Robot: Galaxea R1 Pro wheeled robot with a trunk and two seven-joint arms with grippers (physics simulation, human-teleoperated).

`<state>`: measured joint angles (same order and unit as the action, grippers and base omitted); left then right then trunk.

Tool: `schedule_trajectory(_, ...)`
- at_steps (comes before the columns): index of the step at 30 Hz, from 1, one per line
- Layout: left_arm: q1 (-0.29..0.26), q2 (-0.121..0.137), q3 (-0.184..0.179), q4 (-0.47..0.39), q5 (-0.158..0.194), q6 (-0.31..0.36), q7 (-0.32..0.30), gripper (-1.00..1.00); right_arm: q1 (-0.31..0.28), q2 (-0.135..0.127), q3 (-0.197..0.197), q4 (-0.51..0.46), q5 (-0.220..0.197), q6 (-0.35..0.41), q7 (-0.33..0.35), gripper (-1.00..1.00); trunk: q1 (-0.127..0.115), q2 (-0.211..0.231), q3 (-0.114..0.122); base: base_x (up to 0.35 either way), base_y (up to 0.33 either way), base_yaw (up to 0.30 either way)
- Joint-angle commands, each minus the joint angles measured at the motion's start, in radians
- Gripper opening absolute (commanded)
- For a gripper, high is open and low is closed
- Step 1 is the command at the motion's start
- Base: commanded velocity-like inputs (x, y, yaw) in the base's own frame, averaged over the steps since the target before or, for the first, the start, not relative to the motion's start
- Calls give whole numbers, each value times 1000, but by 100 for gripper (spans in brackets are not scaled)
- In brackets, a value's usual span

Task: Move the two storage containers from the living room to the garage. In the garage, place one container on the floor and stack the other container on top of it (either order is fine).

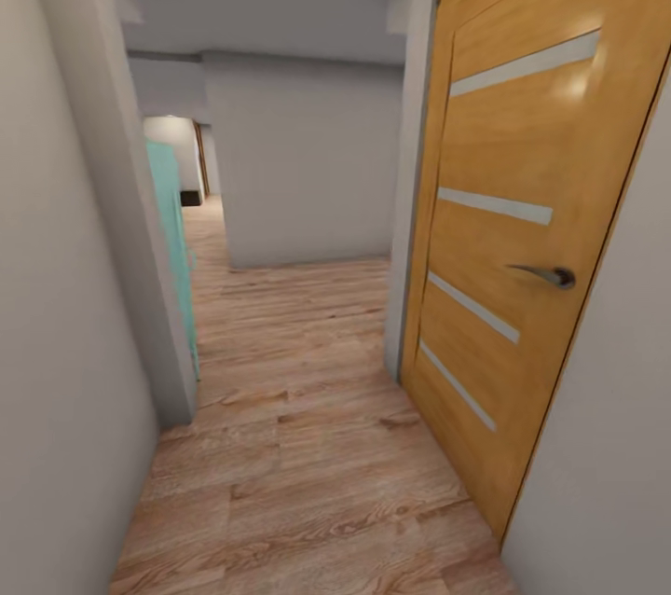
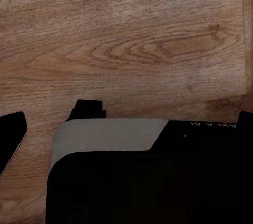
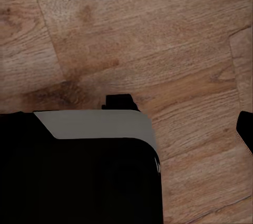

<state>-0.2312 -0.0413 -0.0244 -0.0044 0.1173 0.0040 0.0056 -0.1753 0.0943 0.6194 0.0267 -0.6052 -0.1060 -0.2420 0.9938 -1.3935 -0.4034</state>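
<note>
Floor underfoot: I see light wood plank flooring (image 1: 308,446) running the length of a narrow corridor; the same planks pass beneath both wrist cameras.
Left claw: in the left wrist view I see a dark housing with a pale grey panel (image 2: 110,134) and black parts at the edges of the picture, above bare planks. I cannot tell whether this claw is open or closed, and I see nothing held in it.
Right claw: the right wrist view gives me a like dark housing with a grey panel (image 3: 95,124) over the planks. Its state I cannot tell either.
Near right: a honey-coloured wooden door (image 1: 522,231) with four pale horizontal strips and a metal lever handle (image 1: 545,274), standing shut in its frame.
Near left: a plain pale wall (image 1: 56,297), ending in a corner.
Mid left: a teal panel (image 1: 172,241) just beyond that corner, upright against the wall.
Ahead: a grey wall block (image 1: 303,157) facing me; the planks go on past its left side.
Far: a lit passage with a dark object (image 1: 190,198) low on the floor, too small to identify.
Storage containers: I cannot place them from these pictures.
</note>
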Motion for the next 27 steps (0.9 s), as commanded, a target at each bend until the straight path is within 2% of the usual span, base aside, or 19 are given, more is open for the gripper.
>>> schedule_trajectory(1, 0, 0, -3, 0, 10, 0, 1, 100, -1, 1, 8, 3, -10, -6, 0, 100, 1, -1, -1, 321, 0, 0)
schedule_trajectory(20, 0, -3, -4, 0, 9, -1, 3, 100, -1, 2, 5, 3, -12, -5, 0, 100, 1, -1, -1, 320, 0, 0)
schedule_trajectory(27, 0, -5, -4, 0, 6, -1, 1, 100, -1, 2, 9, 3, -9, -5, 0, 100, 1, -1, -1, 320, 0, 189)
